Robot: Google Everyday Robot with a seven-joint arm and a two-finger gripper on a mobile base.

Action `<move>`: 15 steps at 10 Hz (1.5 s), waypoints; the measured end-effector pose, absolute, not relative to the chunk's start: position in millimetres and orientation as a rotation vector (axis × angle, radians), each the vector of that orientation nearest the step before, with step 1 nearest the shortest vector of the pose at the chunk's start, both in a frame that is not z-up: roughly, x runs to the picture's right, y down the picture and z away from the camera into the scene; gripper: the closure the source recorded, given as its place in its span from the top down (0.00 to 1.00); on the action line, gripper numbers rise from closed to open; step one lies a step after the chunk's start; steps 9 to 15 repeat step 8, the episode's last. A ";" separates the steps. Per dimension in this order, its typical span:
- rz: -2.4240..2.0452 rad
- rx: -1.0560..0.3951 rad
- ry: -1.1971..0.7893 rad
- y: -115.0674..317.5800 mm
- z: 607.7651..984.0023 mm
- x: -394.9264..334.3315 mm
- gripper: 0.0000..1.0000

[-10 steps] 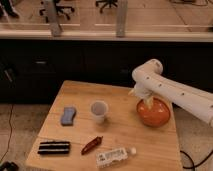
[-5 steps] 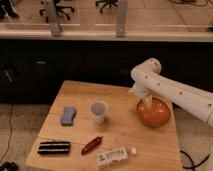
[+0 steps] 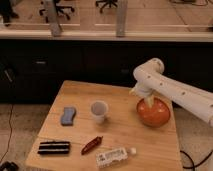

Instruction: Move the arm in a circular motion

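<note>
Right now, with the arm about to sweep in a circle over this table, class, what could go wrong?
1. The tool hangs right at the orange bowl; a low sweep could knock or drag it.
2. The bowl sits near the table edge, so a push might send it off.
3. A wider circle by the arm could tip the upright white cup.

No text can be read, not even on the bottle's label (image 3: 111,157)

Smooth white plastic arm (image 3: 170,89), gripper (image 3: 148,102) over glossy orange bowl (image 3: 154,116), matt wooden table (image 3: 120,100).
</note>
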State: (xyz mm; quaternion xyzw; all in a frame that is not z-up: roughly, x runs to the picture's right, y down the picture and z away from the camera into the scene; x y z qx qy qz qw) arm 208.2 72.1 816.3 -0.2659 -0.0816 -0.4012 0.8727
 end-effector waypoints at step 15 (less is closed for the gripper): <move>-0.862 -0.557 -0.166 76.5 812.5 204.6 0.80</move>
